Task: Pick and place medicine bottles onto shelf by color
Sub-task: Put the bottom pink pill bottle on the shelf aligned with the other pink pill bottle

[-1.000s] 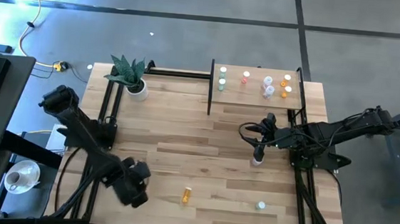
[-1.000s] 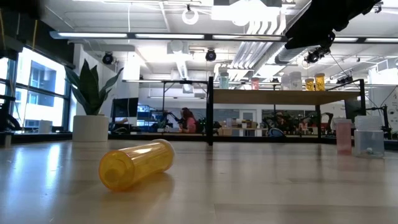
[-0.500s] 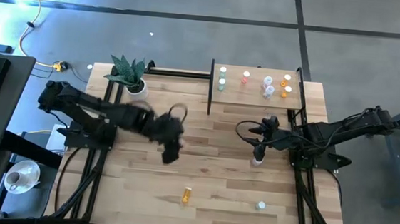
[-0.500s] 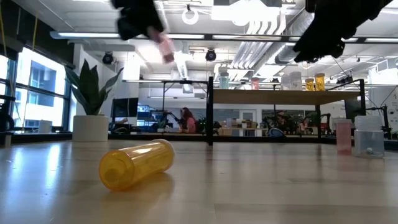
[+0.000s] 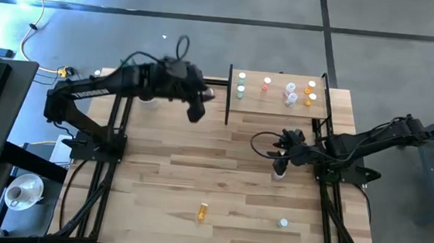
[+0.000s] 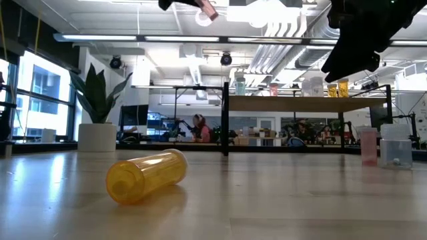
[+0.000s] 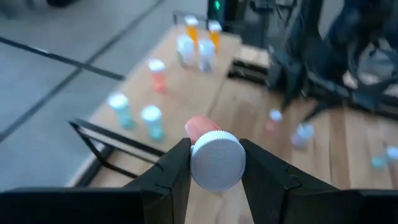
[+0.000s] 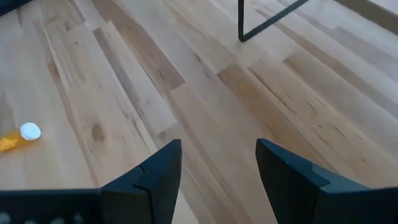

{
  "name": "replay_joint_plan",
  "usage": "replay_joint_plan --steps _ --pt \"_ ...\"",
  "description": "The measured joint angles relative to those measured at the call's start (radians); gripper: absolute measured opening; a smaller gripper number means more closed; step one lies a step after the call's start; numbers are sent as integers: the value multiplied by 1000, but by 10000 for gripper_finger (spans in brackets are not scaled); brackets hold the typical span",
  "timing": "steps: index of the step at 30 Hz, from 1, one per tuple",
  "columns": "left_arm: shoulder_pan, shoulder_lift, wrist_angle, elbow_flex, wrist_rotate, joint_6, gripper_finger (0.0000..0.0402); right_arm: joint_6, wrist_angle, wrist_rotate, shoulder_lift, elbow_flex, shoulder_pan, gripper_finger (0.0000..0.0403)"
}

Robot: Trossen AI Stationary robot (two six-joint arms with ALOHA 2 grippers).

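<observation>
- The left pincer (image 7: 214, 163), closed on a pink medicine bottle (image 7: 211, 152) with a white cap, hangs just short of the shelf (image 5: 277, 103) and its black posts.
- To place well: carry it high over the shelf edge and set it upright beside the pink bottle (image 5: 266, 84), clear of the teal pair (image 5: 241, 85).
- The right pincer (image 8: 217, 165) hovers empty, fingers apart, above the surface (image 5: 222, 161); an orange bottle (image 5: 203, 211) lies on its side there, with open room around.

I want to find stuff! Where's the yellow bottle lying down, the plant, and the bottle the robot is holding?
orange bottle (image 6: 147, 175), low view, its side.
plant (image 6: 97, 97), low view, a leaf.
pink bottle (image 7: 217, 159), left wrist view, its white cap.
</observation>
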Motion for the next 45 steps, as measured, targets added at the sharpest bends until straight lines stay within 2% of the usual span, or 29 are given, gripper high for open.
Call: replay_joint_plan --steps 5,10,17,23,31,45 --pt "32 0 -33 23 10 -5 113 -1 2 0 20 0 0 197" --pt "-5 24 -145 23 36 -28 113 -40 34 4 21 0 0 197" --pt "-105 144 -183 22 42 -32 113 -276 240 8 21 0 0 197" --pt "-171 274 -176 22 138 26 113 -400 319 8 21 0 0 197" --pt "-231 418 -171 22 167 96 113 -405 307 -23 21 0 0 197" --pt "-288 603 -166 21 169 104 113 -384 302 -25 21 0 0 197"
